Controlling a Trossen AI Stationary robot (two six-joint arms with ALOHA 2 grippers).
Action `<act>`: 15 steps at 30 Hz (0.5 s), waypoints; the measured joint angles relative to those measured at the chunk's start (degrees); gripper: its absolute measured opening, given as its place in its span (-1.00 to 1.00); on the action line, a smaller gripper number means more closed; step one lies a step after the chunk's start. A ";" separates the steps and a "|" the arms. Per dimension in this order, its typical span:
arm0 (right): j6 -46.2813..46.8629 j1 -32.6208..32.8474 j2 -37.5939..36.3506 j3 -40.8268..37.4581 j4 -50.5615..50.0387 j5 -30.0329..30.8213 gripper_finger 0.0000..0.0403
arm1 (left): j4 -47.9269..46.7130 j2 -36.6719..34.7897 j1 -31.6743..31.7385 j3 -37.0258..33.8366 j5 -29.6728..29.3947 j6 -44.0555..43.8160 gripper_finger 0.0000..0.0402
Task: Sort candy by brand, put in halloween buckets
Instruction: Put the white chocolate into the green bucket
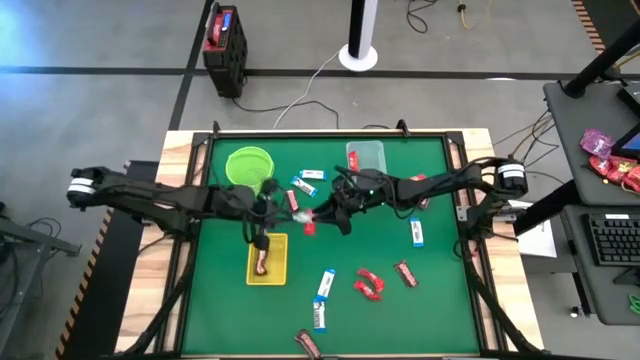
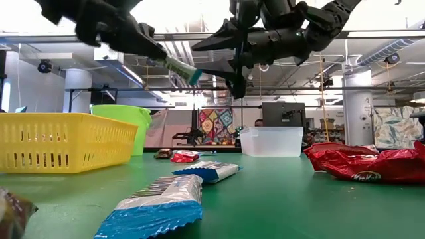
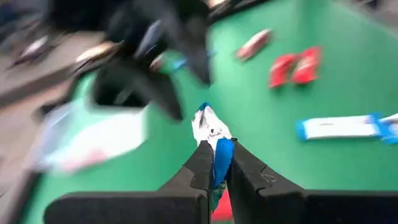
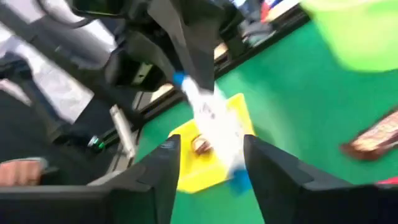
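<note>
My left gripper (image 3: 214, 165) is shut on a blue-and-white candy bar (image 3: 211, 127), held in the air over the middle of the green table. My right gripper (image 4: 211, 142) is open and faces it. Its fingers stand on either side of the bar's free end (image 4: 214, 121) without touching it. In the low view the bar (image 2: 184, 71) hangs high between both grippers. The lime-green bucket (image 1: 250, 165), clear tub (image 1: 367, 157) and yellow basket (image 1: 275, 270) stand on the table. A brown bar (image 1: 261, 262) lies in the basket. My left gripper pinches the blue-and-white bar by one end (image 3: 219, 155) between its two fingers. The rest of the bar sticks out past the fingertips toward my right gripper. The bar is lifted clear of the table, slanting slightly downward in the low view.
Loose candy lies on the mat: two red bars (image 1: 370, 285), a brown bar (image 1: 405, 272), blue-and-white bars (image 1: 416, 232) (image 1: 325, 283) (image 1: 319, 317) (image 1: 305, 183) and others near the green bucket. A raised black frame (image 1: 180, 250) borders the mat. A person's hand (image 4: 22, 169) shows beyond the table.
</note>
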 joint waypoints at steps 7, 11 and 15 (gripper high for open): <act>-4.22 -1.59 -1.97 0.00 0.04 7.87 -0.02 | -34.06 -4.07 4.92 14.48 -28.90 -10.63 -0.97; -4.78 -1.47 -1.99 0.00 -0.06 9.07 -0.01 | -48.15 -3.33 16.42 20.00 -25.64 -16.94 -0.97; -4.82 -1.31 -1.99 0.00 -0.11 9.12 -0.01 | -49.45 -1.89 30.22 20.49 -7.43 -15.33 -0.97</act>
